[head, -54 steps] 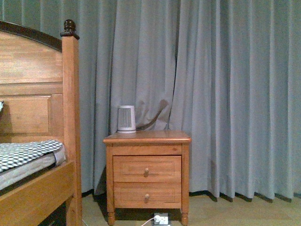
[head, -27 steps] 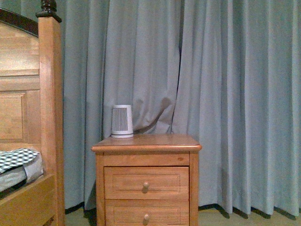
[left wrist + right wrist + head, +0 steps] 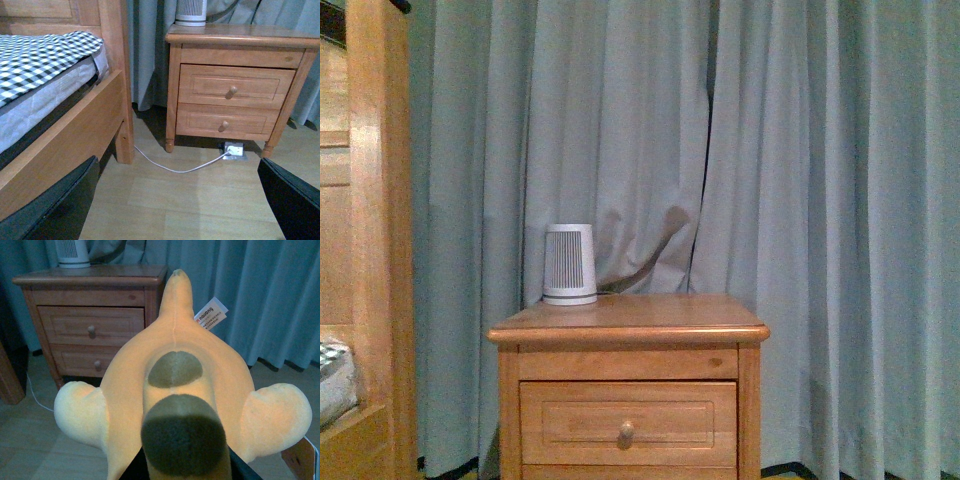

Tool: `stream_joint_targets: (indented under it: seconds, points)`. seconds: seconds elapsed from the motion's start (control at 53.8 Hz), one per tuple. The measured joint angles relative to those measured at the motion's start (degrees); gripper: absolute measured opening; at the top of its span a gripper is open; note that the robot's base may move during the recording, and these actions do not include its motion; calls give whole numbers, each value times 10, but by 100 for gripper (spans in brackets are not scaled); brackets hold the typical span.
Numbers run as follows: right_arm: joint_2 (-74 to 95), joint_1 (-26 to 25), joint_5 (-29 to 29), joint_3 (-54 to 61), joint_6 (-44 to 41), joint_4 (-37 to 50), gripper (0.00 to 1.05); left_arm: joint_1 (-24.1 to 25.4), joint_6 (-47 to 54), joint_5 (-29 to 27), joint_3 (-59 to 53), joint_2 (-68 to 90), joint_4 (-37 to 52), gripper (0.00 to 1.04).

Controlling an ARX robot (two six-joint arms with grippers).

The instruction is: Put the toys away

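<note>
left claw (image 3: 177,200) hangs spread wide above the floor (image 3: 200,222); right claw (image 3: 185,471) pinches the orange plush toy (image 3: 175,355) in front of the table.

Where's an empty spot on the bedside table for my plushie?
The wooden nightstand's top is bare from the white ribbed device at its back-left corner to its right edge, likely room for the orange-yellow plush animal. That corner is crowded.

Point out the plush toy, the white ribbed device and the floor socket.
plush toy (image 3: 175,330): right wrist view, orange back above the dark patch.
white ribbed device (image 3: 569,264): front view, its ribbed front.
floor socket (image 3: 234,149): left wrist view, its white face.
</note>
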State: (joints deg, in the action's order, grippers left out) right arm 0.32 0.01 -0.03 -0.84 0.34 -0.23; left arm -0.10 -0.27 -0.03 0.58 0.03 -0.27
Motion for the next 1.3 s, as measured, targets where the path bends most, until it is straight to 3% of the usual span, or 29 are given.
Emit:
stream_joint_targets:
  seconds: [1.3]
  points:
    - [0, 0, 1, 0, 0, 0, 7, 0, 0, 0, 0, 0, 0, 98]
